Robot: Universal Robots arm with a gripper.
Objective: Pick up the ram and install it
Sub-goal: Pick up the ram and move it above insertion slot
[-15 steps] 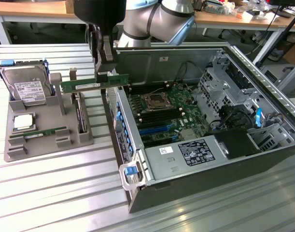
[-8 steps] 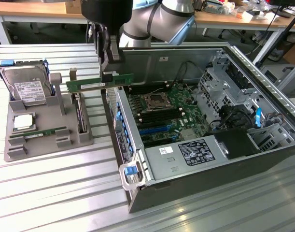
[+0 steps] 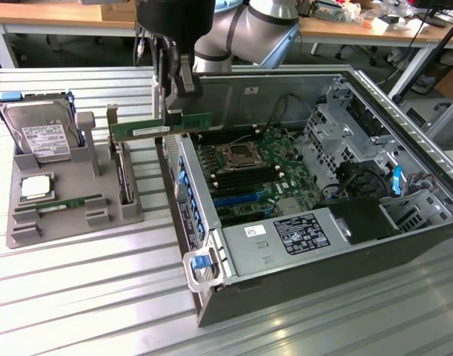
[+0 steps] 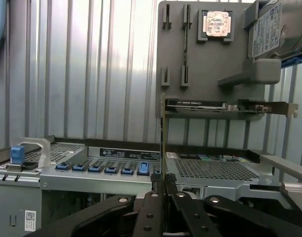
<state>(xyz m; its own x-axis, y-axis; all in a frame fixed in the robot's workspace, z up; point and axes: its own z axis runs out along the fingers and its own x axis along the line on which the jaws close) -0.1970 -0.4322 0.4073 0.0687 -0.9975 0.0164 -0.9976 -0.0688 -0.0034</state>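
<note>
My gripper (image 3: 169, 121) is shut on the ram (image 3: 148, 129), a long green stick with a white label, and holds it level by its upper edge. The stick hangs above the near-left wall of the open computer case (image 3: 211, 245), just short of the motherboard (image 3: 248, 167) and its black memory slots (image 3: 237, 176). In the wrist view the ram (image 4: 163, 143) shows edge-on as a thin line rising from between the fingers (image 4: 151, 207). A second stick like it (image 3: 70, 202) stands on edge in the grey tray (image 3: 33, 230).
The grey tray also holds a silver hard drive (image 3: 37, 132), a processor (image 3: 35, 187) and an upright expansion card (image 3: 123, 174). The case has blue clips (image 3: 187, 196) along its wall, a drive cage (image 3: 345, 119) and a power supply (image 3: 300, 237). The ribbed metal table (image 3: 85, 297) surrounds them.
</note>
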